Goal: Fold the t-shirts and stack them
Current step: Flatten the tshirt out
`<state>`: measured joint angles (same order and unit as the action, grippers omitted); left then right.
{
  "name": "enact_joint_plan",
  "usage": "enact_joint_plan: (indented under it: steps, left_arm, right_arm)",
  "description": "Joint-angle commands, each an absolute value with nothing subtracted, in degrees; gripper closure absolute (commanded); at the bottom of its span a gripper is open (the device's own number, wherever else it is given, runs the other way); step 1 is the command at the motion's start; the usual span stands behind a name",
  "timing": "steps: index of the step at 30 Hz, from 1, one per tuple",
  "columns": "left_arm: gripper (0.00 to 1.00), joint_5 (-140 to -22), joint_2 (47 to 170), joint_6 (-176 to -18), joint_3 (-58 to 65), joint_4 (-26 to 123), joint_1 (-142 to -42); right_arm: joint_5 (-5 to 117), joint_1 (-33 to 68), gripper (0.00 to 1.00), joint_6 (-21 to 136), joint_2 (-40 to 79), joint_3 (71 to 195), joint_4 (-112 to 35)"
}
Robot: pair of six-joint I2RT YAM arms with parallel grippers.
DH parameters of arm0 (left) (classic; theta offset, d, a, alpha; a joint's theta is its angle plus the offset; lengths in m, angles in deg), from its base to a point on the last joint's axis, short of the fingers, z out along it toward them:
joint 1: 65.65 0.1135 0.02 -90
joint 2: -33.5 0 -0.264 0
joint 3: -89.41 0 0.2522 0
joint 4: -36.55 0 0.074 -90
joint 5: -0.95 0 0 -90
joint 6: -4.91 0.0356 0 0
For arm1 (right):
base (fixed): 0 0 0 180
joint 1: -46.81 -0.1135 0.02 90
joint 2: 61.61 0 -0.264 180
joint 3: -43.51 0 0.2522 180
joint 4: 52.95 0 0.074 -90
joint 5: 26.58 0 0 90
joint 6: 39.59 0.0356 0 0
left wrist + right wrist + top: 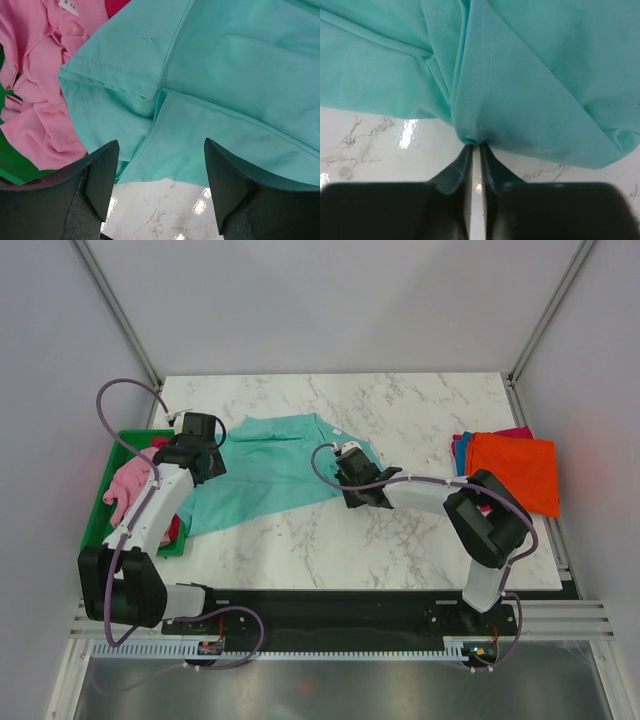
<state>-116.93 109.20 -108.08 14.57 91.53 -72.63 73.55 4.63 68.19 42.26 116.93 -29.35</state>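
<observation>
Pink t-shirt [128, 485] lies crumpled in the green tray [98, 508]. Left gripper [160, 145] hangs wide apart, holding nothing, over the sleeve hem of the teal t-shirt [270, 465]. Right gripper [475, 145] pinches its right edge tightly. Bare marble table [400, 540] lies nearer the arm bases. Orange t-shirt [515, 472] tops the far-right stack.

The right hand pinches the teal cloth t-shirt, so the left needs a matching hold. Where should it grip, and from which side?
Probably the stitched sleeve hem of the teal cloth t-shirt, from above: the open left hand hangs over it, and that doubled edge lies flat and free beside the crumpled pink cloth shirt.
</observation>
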Motion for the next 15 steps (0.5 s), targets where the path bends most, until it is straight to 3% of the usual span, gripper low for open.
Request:
enact_joint_plan:
  steps: [1,4,15]
  left_arm:
    - [0.24,-116.5,109.4,-106.4,13.6,88.9,-72.1]
    - [0.25,-116.2,109.3,-106.4,13.8,88.8,-71.9]
    - [0.28,-119.2,114.1,-107.4,10.6,90.0,-70.6]
  right_arm:
    - [73.3,7.2,0.90,68.6,46.7,116.7,-27.1]
    - [71.8,8.7,1.00,69.0,46.7,116.0,-26.9]
    - [68.7,9.1,1.00,68.8,41.7,108.7,-30.8]
